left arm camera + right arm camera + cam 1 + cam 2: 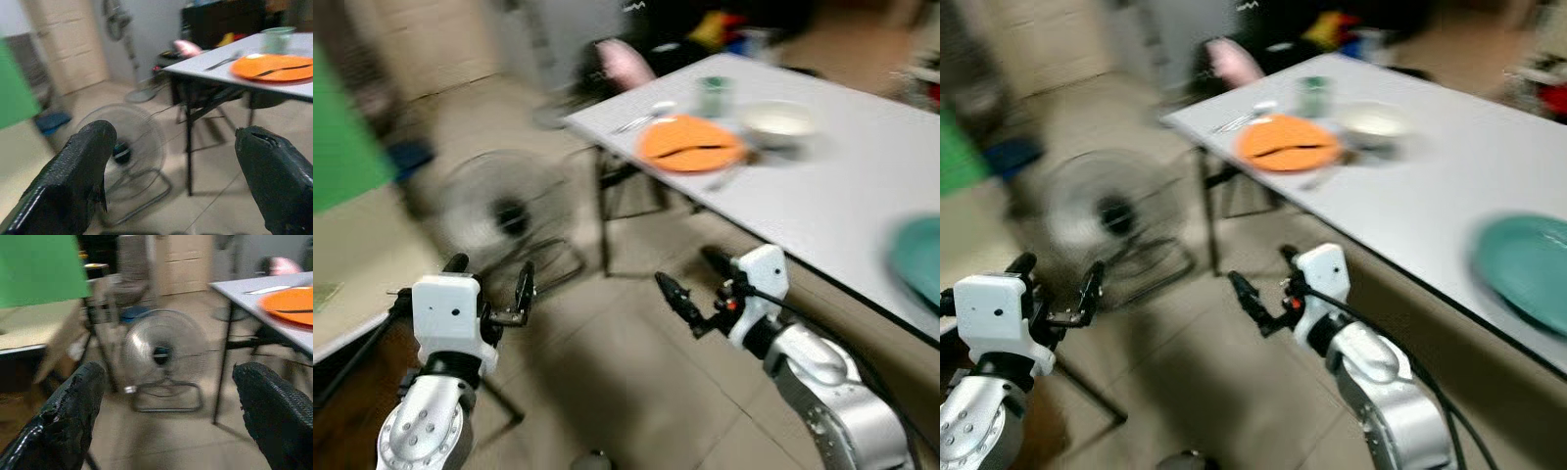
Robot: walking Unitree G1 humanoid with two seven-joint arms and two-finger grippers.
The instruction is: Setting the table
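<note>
Your round orange plate (690, 144) sits near the corner of the white rectangular surface (832, 186), a dark utensil lying across it. Just behind it: a green cup (713, 95) and a pale bowl (779, 119); silver cutlery (644, 116) beside it. A round teal plate (1526, 264) lies well apart, at the near edge. Both end effectors hang over tiled floor, empty: left end effector (491, 286) spread wide, right end effector (693, 282) spread wide. A metal floor fan (499, 213) stands beside the surface. Views blurred.

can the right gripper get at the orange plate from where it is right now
Probably not yet. The right gripper hangs open beside the table edge, over the floor, and the orange plate lies farther along on top.
</note>
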